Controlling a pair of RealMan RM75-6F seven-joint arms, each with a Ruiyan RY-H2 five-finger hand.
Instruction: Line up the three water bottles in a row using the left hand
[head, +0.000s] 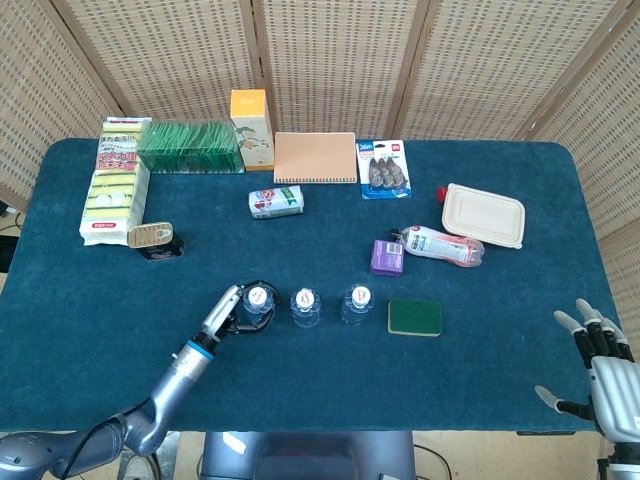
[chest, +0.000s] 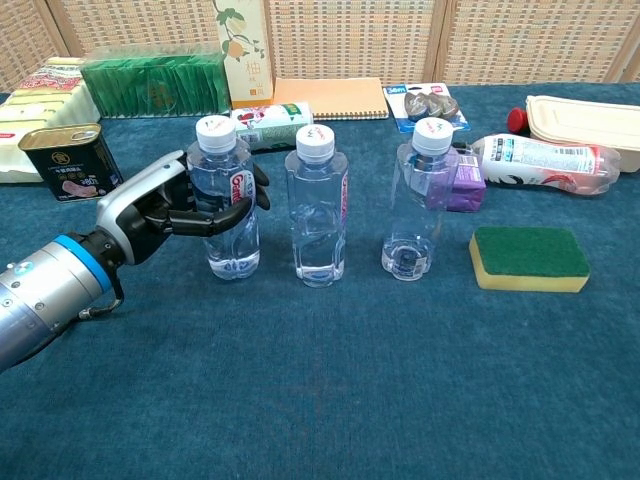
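Three clear water bottles with white caps stand upright on the blue table. My left hand (chest: 165, 208) (head: 228, 309) grips the leftmost bottle (chest: 229, 200) (head: 258, 301), fingers wrapped around its labelled body. Just to its right stands the middle bottle (chest: 318, 205) (head: 304, 306), with a small gap between them. The third bottle (chest: 419, 198) (head: 356, 303), nearly empty, stands further right. My right hand (head: 600, 364) hovers open at the lower right table edge, holding nothing.
A green sponge (chest: 529, 257) lies right of the bottles. Behind them are a purple box (chest: 462, 184), a lying bottle (chest: 540, 162), a white lunch box (head: 483, 214), a notebook (head: 315, 157), a small carton (head: 275, 201) and a tin (chest: 67, 157).
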